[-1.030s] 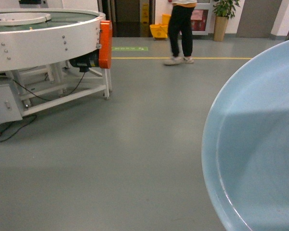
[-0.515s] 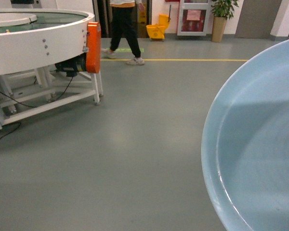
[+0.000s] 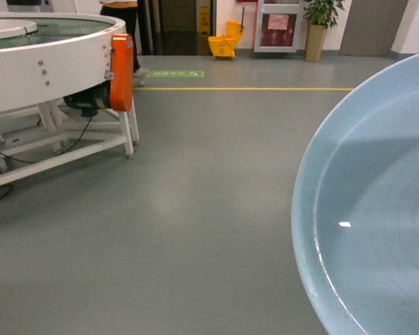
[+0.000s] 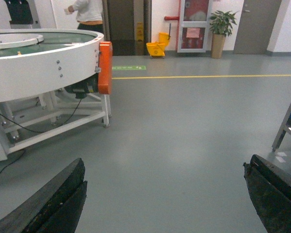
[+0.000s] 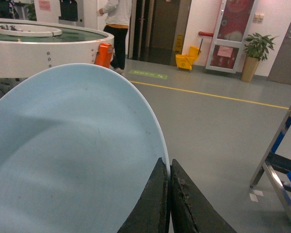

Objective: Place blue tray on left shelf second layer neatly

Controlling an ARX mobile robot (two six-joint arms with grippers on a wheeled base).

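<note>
The pale blue tray [image 3: 377,209] fills the right side of the head view, held up above the grey floor. In the right wrist view the blue tray [image 5: 72,155] spreads left of my right gripper [image 5: 169,167], which is shut on its rim, one finger on each side. My left gripper [image 4: 165,164] is open over bare floor, with nothing between its dark fingers [image 4: 63,194]. A stainless-steel rack leg [image 5: 276,155] shows at the right edge, also in the left wrist view as a steel leg [image 4: 286,128]. The shelf's second layer is out of view.
A white round conveyor machine [image 3: 49,56] with an orange end panel [image 3: 121,70] stands at the left on a white frame, cables trailing beneath. A person [image 3: 122,21] stands behind it. A yellow mop bucket [image 3: 223,43] and potted plant [image 3: 320,21] line the far wall.
The conveyor machine has slid left in the head view as the view turned right. The person walked from centre to far left. The tray keeps its place in view.
</note>
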